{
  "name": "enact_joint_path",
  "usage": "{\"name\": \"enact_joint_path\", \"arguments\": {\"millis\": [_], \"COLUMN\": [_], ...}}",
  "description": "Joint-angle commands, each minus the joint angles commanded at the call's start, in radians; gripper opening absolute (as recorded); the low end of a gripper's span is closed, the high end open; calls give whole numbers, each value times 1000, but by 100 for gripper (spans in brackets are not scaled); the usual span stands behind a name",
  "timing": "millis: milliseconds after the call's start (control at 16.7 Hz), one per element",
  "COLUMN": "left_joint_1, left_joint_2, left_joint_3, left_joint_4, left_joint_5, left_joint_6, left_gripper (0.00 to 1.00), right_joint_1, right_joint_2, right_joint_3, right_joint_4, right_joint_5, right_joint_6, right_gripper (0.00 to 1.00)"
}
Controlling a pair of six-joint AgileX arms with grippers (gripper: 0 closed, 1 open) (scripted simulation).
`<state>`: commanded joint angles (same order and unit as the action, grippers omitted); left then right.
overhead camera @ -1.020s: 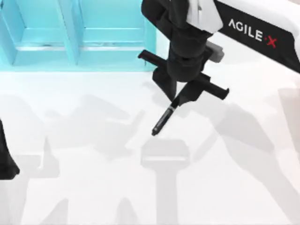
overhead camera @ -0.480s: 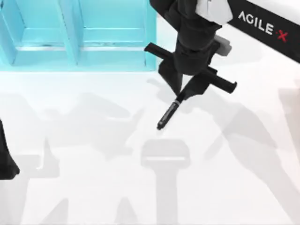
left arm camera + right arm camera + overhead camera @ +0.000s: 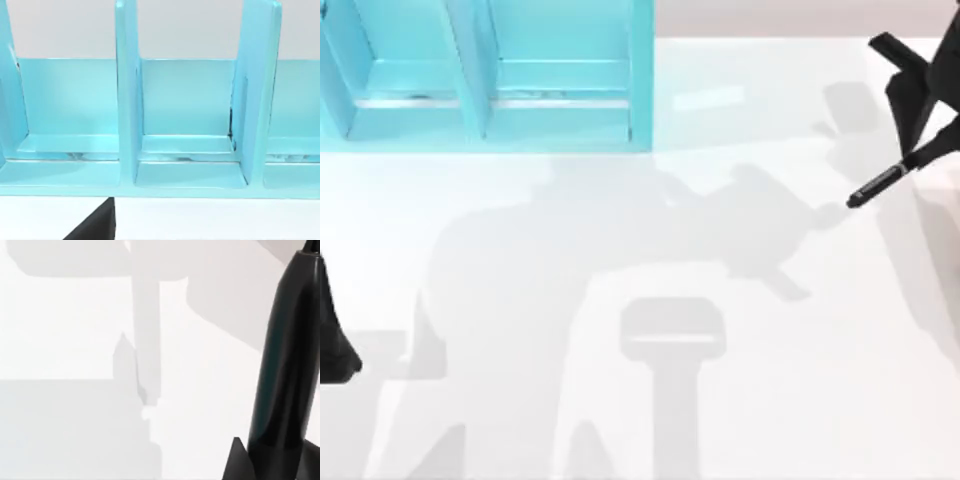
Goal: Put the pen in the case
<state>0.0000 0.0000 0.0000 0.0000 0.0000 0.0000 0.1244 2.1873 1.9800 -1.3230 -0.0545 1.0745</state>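
The pen (image 3: 876,186) is slim and black, and it juts down and to the left out of my right gripper (image 3: 912,158), which is shut on its upper end at the table's far right edge. The pen's shadow falls on the white table below it, so the pen hangs in the air. In the right wrist view the pen (image 3: 286,365) is a thick black barrel running away from the camera. The case (image 3: 555,120) is a cyan box with upright dividers at the back left, well apart from the pen. The left wrist view faces the case (image 3: 127,125) and its open compartments.
My left arm (image 3: 332,340) is parked at the table's left edge; a black part of it (image 3: 95,227) shows in the left wrist view. Grey shadows of the arms lie across the white table (image 3: 520,420).
My right arm has swung far to the right with the pen, from beside the case's right end near the table's middle to the right edge. The left arm has not moved.
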Motion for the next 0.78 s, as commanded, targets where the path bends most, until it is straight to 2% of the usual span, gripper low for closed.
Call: {"name": "enact_joint_path", "arguments": {"millis": [240,420,600,780], "left_joint_1": [0,0,0,0], "left_joint_2": [0,0,0,0], "left_joint_3": [0,0,0,0], "left_joint_4": [0,0,0,0], "left_joint_5": [0,0,0,0], "left_joint_6": [0,0,0,0], "left_gripper": [100,100,100,100], "right_joint_1": [-397,-632,-773,-822], "right_joint_2": [-67,-125,-198,-241], "right_joint_3": [-81,-168,-260,-308], "right_joint_4": [13,21,38,51], "right_joint_5": [-24,-42,-63,-75], "right_joint_6": [-22,-68,-140,-187], "right_gripper": [0,0,0,0]}}
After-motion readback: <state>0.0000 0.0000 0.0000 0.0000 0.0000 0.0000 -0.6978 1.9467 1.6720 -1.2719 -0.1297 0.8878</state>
